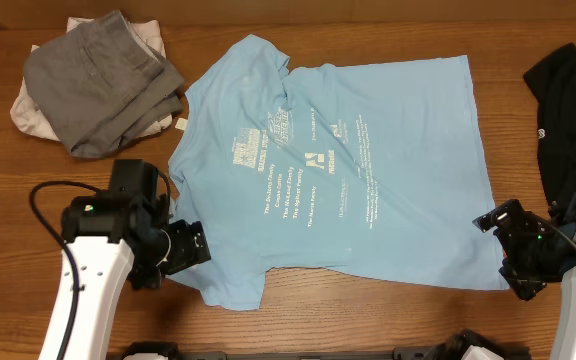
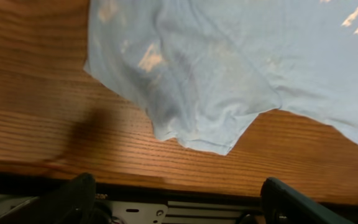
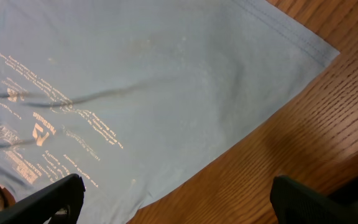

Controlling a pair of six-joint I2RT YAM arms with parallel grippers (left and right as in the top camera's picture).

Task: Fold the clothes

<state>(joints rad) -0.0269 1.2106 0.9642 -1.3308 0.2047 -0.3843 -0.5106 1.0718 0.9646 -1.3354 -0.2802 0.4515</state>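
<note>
Fingers [image 2: 73, 198] on our left gripper [image 1: 193, 248] and right gripper [image 1: 488, 220] stand wide and empty. The blue T-shirt [image 1: 368, 170] lies spread mid-frame, and we judge the left moves and the right waits at its lower edge to begin folding.

light blue printed cotton T-shirt [image 1: 368, 170]: spread flat, centre | grey garment [image 1: 98, 85] atop off-white garment [image 1: 28, 115]: far-left | black garment [image 1: 573, 90]: right edge
</note>
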